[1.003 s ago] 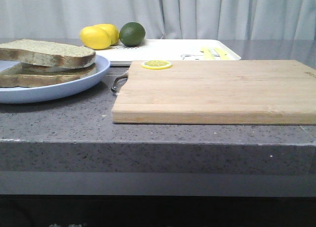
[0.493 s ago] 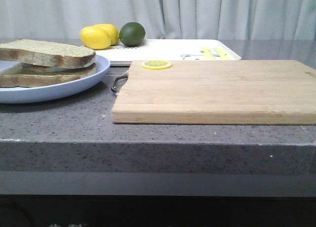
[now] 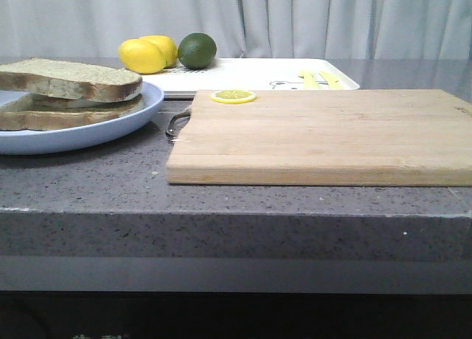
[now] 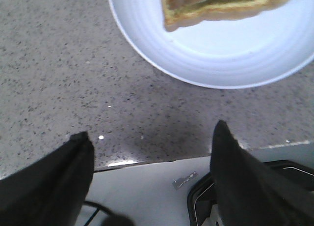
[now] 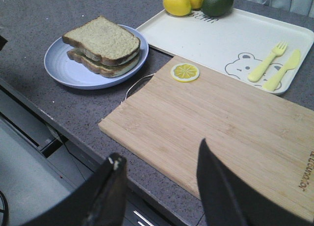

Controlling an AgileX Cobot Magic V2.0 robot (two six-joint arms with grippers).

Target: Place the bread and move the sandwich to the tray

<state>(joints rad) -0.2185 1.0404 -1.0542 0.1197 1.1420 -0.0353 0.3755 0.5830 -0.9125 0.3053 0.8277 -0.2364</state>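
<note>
Sitting assembled on the light blue plate (image 5: 73,71), at the left of the grey speckled surface (image 3: 221,199): the sandwich (image 5: 103,48), with the top slice of bread (image 3: 70,79) already laid over the lower one and a pale layer just visible between them. Looks as though the bread-placing step is done and only the move to the tray (image 5: 206,42) is left, though that is a judgement from how the stack lies. Lying further back, behind the wooden cutting board (image 5: 221,132), the white tray carries a bear drawing, a yellow fork and knife (image 5: 274,66), plus two lemons (image 3: 147,54) and an avocado (image 3: 198,50) at its far left corner. Resting near the board's back corner, a lemon slice (image 5: 185,72). Hovering low over the near edge of the surface, just beside the plate rim: left gripper (image 4: 152,157), jaws spread wide and empty. Hanging higher over the near side of the board: right gripper (image 5: 159,186), jaws likewise parted, gripping nothing. Next move, most likely: closing on both slices together from the sides, firmly enough to keep the filling from sliding, then lifting clear of the plate rim and carrying past the board to a bare patch of tray, away from the fruit and cutlery.
</note>
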